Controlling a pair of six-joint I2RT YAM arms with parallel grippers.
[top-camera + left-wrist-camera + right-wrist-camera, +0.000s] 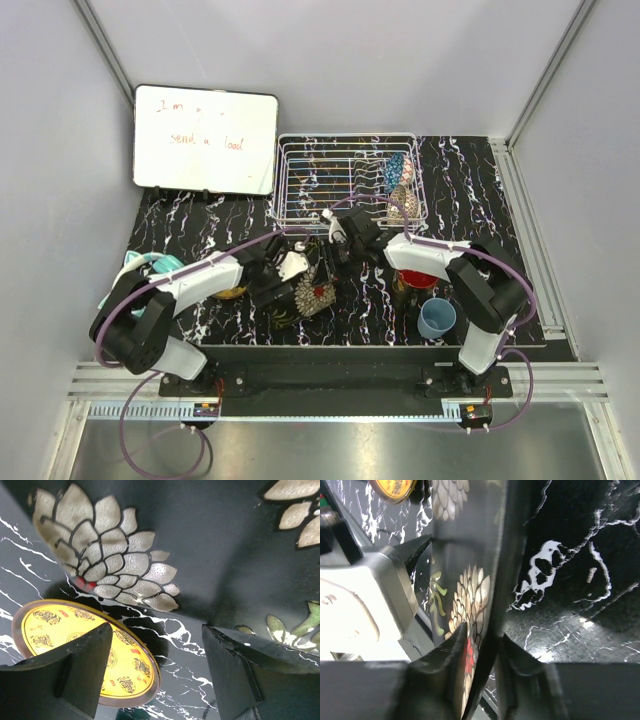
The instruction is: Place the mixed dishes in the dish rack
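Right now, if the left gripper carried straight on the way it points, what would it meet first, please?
Most likely the dark floral plate, which the right gripper holds on edge just ahead of the open left gripper, though depth is unclear.

Look, yellow round plate (232, 293) almost hidden under the left arm (190, 285); dark rectangular floral plate (210, 555) spills past left wrist view's edges.
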